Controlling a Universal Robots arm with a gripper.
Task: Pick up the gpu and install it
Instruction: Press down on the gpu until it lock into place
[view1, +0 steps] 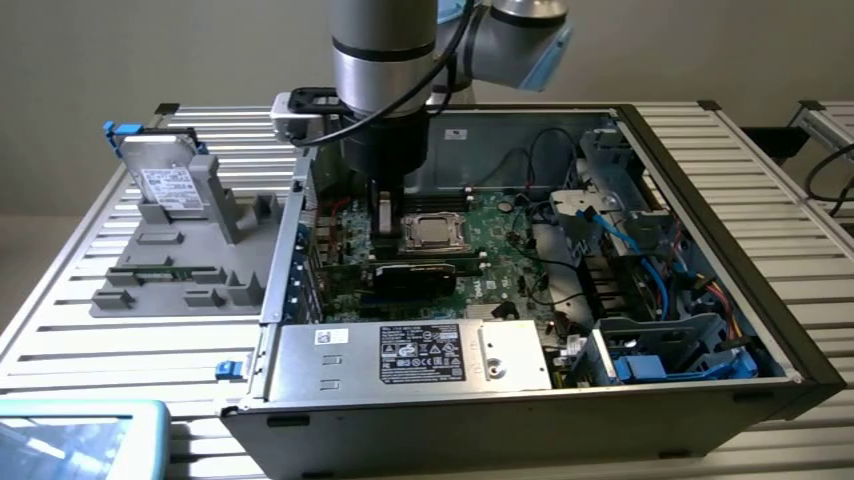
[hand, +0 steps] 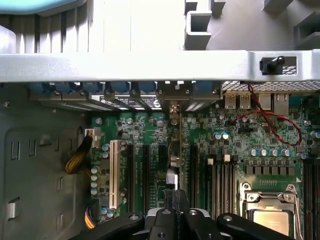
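My end effector (hand: 173, 207) is clamped shut on the gpu (hand: 174, 150), gripping its upper edge and holding it edge-on and upright inside the open computer case (view1: 694, 190), directly above the motherboard (hand: 220, 145). From the wrist view the card runs as a thin line straight away from my fingers toward the rear wall of the case, lying between the long dark expansion slots (hand: 145, 170), with the white slot (hand: 113, 172) further off to one side. To do this step well, I judge that I must keep the card truly vertical and its lower edge parallel with the chosen slot, so the contacts enter along their whole length rather than at one corner; any tilt could jam the edge or strain the board. The far end needs to meet the rear slot opening (hand: 172, 97) squarely, so the bracket slides down beside the case wall rather than catching on it. Pressure should go straight down, evenly and gently. I cannot tell from here whether the lower edge is already touching the slot or just above it. In the exterior view my wrist stands over the board just beside the processor socket (view1: 430, 232), on the exterior view's left of it. The gpu itself looks thin and flat, seen almost purely on edge, with a pale metallic patch near my fingers and a silvery bracket end at the rear.
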